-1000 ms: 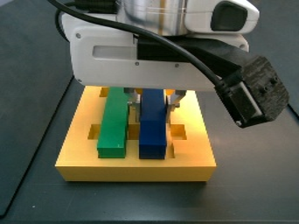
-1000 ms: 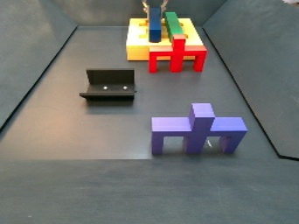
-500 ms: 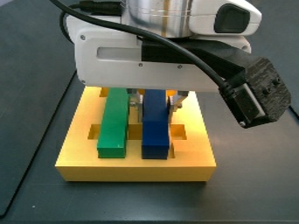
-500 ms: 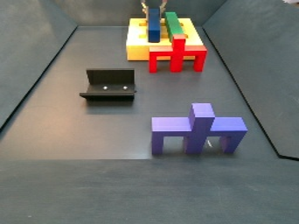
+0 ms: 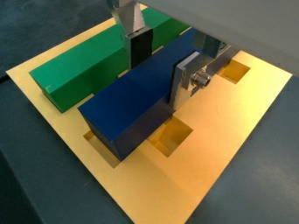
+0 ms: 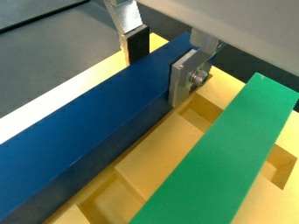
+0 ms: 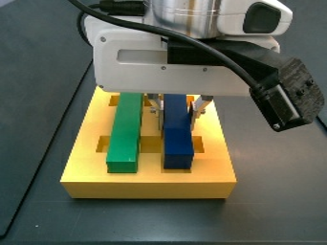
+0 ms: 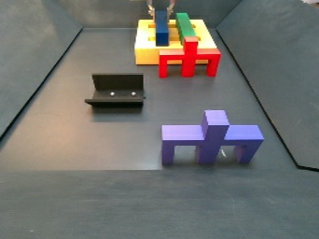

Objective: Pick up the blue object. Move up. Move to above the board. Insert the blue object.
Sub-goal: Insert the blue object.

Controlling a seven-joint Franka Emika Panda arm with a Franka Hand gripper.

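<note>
The blue object (image 5: 128, 105) is a long navy bar lying along a groove of the yellow board (image 5: 222, 149), parallel to a green bar (image 5: 93, 66) and about level with it. My gripper (image 5: 160, 74) is shut on the blue object, with one silver finger on each long side near its far half. Both wrist views show this grip, with the blue object (image 6: 82, 140) running past square cutouts in the board (image 6: 117, 188). In a side view, the gripper (image 7: 177, 113) hangs over the board (image 7: 147, 182) with the blue object (image 7: 178, 144) below it.
The green bar (image 7: 124, 134) fills the neighbouring groove. A red pronged piece (image 8: 187, 58) stands at the board's (image 8: 147, 51) near edge. The fixture (image 8: 116, 91) sits on the dark floor at mid-left. A purple pronged piece (image 8: 212, 140) stands nearer the front.
The gripper and the blue object have shifted a little to the right in the side view, away from the green bar. Nothing else has moved.
</note>
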